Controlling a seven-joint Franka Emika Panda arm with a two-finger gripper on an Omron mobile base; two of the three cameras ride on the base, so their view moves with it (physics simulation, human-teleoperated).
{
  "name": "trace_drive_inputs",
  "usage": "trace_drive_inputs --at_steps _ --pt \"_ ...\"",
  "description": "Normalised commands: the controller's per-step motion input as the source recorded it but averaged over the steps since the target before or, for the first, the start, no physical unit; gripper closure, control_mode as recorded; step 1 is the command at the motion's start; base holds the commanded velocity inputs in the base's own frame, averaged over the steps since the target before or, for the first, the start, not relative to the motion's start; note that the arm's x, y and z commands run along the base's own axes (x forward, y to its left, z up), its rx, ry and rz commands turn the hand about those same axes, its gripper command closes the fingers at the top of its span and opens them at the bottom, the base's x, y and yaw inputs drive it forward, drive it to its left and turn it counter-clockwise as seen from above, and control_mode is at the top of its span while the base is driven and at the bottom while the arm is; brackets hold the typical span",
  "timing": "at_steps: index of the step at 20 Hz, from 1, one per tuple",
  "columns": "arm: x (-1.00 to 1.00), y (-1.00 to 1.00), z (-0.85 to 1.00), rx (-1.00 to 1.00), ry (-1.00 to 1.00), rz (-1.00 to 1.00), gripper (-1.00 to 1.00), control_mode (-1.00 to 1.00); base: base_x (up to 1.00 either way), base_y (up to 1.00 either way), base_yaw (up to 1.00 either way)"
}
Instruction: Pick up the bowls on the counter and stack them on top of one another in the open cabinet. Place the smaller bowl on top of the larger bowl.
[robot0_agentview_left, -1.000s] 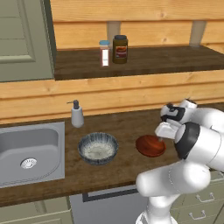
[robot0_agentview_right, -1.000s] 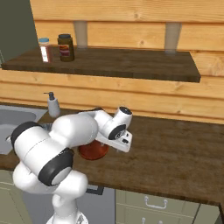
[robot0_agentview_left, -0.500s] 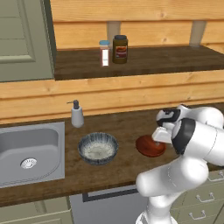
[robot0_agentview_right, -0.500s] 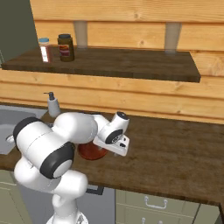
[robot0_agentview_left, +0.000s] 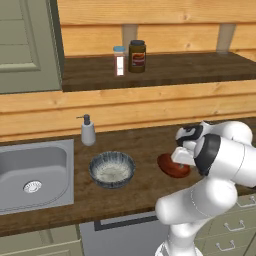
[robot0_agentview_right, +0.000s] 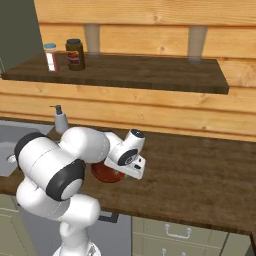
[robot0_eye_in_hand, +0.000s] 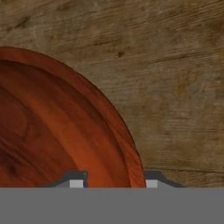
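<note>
The red bowl (robot0_agentview_left: 172, 165) sits on the counter (robot0_agentview_left: 140, 192), at 3 o'clock from the grey bowl (robot0_agentview_left: 112, 169) and apart from it. The gripper (robot0_eye_in_hand: 113, 180) is down at the red bowl's rim, one fingertip (robot0_eye_in_hand: 77, 180) inside and the other outside; whether they pinch the rim I cannot tell. At 9 o'clock from the grey bowl lies the sink (robot0_agentview_left: 20, 192), a soap bottle (robot0_agentview_left: 88, 130) at 11. Above, the cabinet (robot0_agentview_left: 160, 72) holds a jar (robot0_agentview_left: 137, 56) and a shaker (robot0_agentview_left: 119, 60).

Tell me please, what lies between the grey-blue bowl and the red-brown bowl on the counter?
Nothing: in the left base view, bare dark counter separates the grey-blue bowl from the red-brown bowl.
</note>
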Motion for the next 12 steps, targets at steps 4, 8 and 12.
trace_drive_inputs --at_steps 4,8,12 --pt "0.0 0.06 0.0 0.0 0.0 0.0 1.0 -1.0 0.0 0.0 0.0" --pt "-0.24 0.0 0.21 0.01 -0.05 -0.02 1.0 -1.0 0.0 0.0 0.0" --pt "-0.46 0.05 0.35 0.11 -0.05 -0.1 1.0 -1.0 0.0 0.0 0.0"
